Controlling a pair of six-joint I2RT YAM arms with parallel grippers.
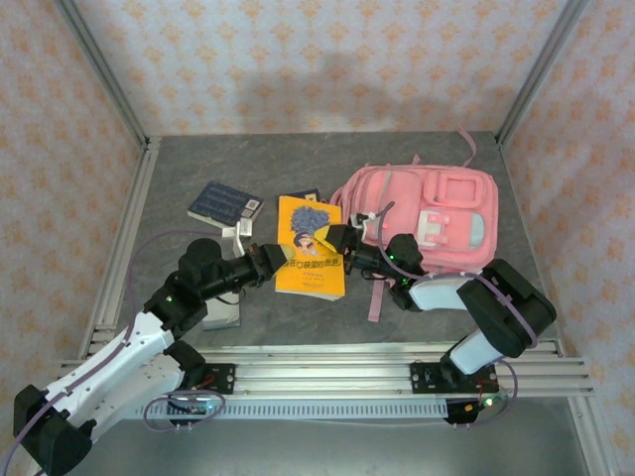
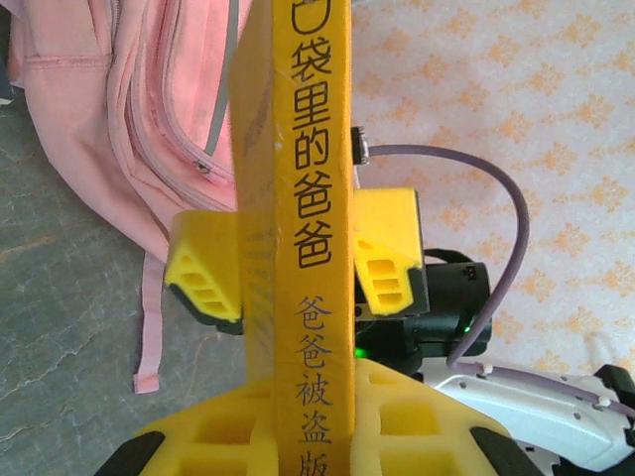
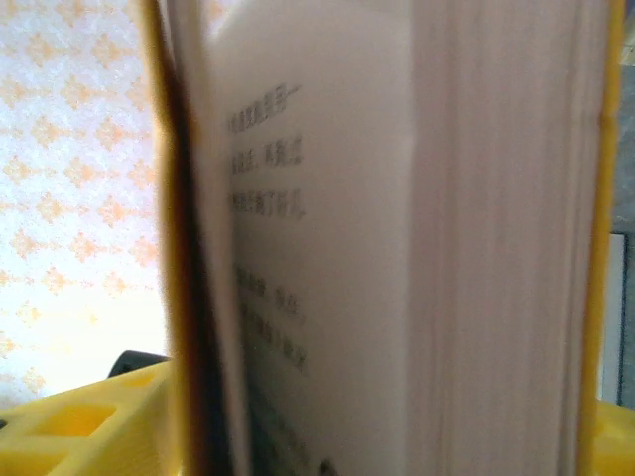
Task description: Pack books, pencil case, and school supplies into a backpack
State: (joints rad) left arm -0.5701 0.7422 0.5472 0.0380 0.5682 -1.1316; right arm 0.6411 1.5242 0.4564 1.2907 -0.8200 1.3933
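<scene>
**Left wrist view, centre.** The spine of the yellow book (image 2: pixel 298 248) carries black Chinese characters running from top to bottom. The large upper run reads 袋里的爸爸. Above it, at the top edge of the frame, is a cut-off character that looks like 口. The smaller lower run reads 爸爸被盗版 and reaches the bottom edge.

**Top external view, centre.** The cover of the yellow book (image 1: pixel 311 260) bears a title line of black characters under its cartoon, roughly legible as 口袋里的爸爸, and below it smaller print, too small to read. Left of it, the navy book (image 1: pixel 224 204) has a pale label, also illegible.

**Right wrist view, centre left.** An inner page of the yellow book (image 3: pixel 317 248) shows short lines of grey print, blurred beyond reading.
</scene>
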